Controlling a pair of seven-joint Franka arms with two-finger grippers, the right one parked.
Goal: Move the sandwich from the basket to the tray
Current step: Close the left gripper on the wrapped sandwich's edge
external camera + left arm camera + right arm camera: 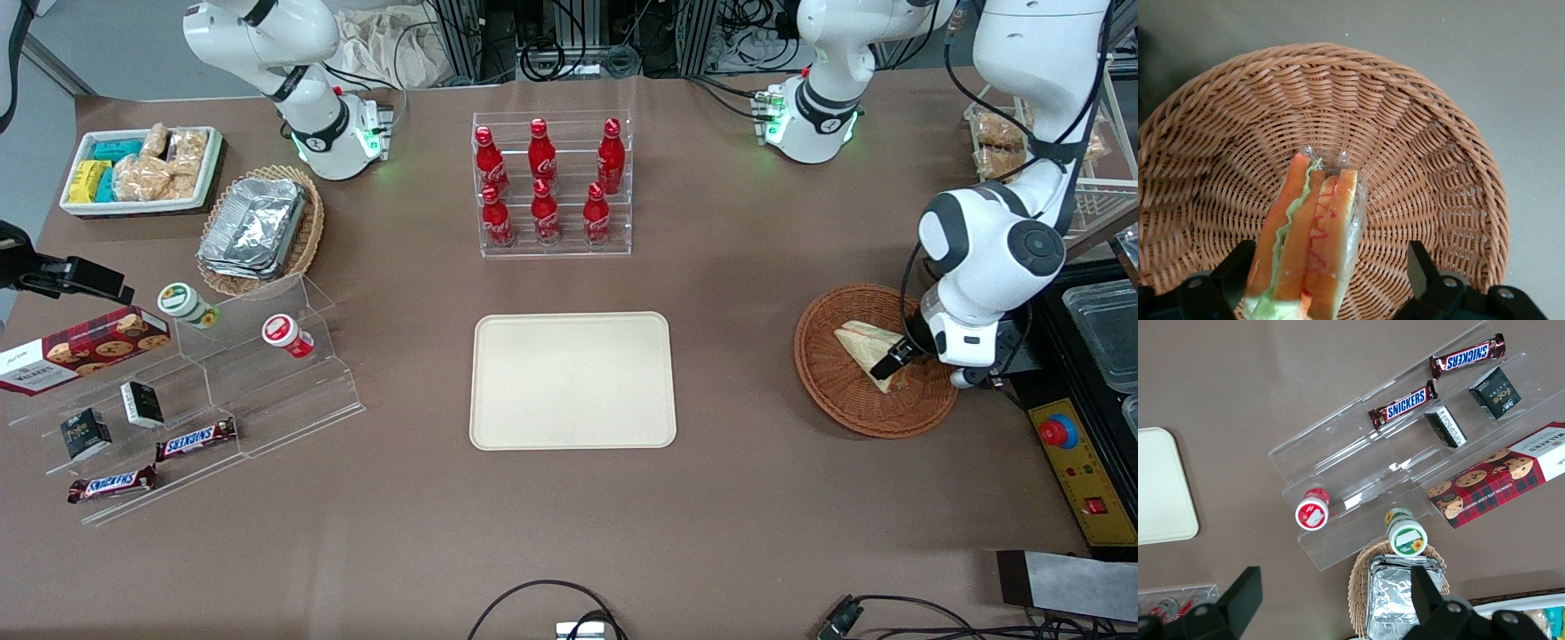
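Left wrist view is showing the tool [1328,280] spread wide, its fingers [1238,267] straddling the sandwich [1311,233], which is lying in the basket [1438,167]; the tray [573,380] is sitting at the basket's nine o'clock on the counter [729,293] in the front view.

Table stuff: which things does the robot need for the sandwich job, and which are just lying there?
Needed: sandwich, basket, tray, and the pincer, open around the sandwich in the basket.

Just lying there: cola bottles, candy bars, cookie box, foil containers.
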